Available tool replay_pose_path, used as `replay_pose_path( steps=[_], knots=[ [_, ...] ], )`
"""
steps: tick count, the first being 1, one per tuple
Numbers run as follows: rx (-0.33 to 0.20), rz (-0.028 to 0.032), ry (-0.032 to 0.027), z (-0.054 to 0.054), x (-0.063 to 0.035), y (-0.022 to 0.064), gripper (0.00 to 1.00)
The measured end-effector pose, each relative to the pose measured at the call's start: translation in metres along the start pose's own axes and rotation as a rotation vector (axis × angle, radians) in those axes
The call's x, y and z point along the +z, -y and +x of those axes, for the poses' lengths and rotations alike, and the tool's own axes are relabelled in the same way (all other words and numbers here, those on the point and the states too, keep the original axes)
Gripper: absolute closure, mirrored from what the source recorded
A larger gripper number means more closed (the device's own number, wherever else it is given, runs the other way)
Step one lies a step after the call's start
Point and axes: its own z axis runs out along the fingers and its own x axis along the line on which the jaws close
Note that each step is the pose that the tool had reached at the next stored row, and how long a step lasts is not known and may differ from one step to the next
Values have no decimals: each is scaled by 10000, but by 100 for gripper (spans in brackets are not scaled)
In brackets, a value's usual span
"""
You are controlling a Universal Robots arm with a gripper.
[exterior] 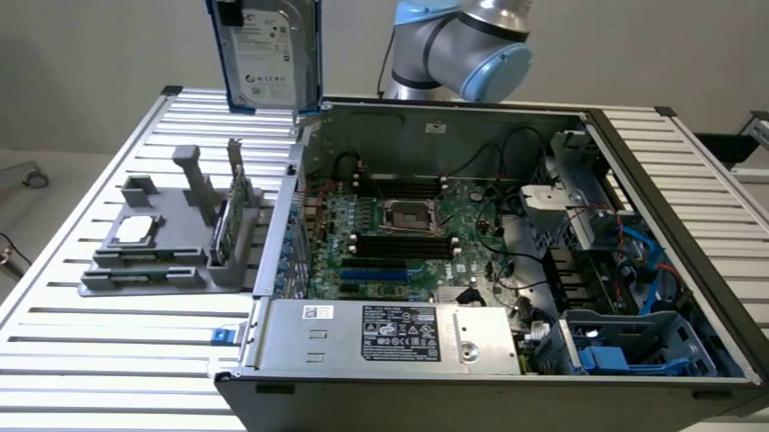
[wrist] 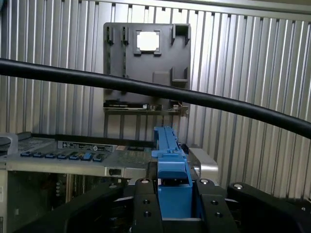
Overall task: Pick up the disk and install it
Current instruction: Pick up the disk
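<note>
The disk (exterior: 266, 54) hangs upright in the air above the slatted table (exterior: 85, 360), near the far corner of the open computer case (exterior: 481, 270) on the exterior view's left, with its white label facing the camera. Its lower edge seems to stand clear of the case rim, though the angle makes that hard to judge. There is open table beneath it and to its side. In the wrist view the gripper (wrist: 173, 201) is clamped on the disk (wrist: 170, 155), with black fingers (wrist: 146, 208) pressed against either side of its blue carrier. The grey fixture (exterior: 168, 247) holding a small square chip (exterior: 140, 229) sits on the table just beside the case wall, well below the disk. The blue cage (exterior: 637, 346) lies in the case's near corner on the exterior view's right, well apart from the disk. The exterior view's edge cuts off the disk's upper part, and a black cable (wrist: 146, 89) crosses the wrist view in front of the fixture.
</note>
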Motion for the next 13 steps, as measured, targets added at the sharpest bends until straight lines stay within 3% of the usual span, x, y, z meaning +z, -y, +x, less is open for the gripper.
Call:
replay_pose_path(
  steps=[4, 8, 13],
  knots=[
    [-2, 4, 42, 70, -8, 160, 67],
    [-1, 6, 51, 176, -6, 184, 67],
    [0, 5, 50, 314, -6, 315, 67]
  ],
)
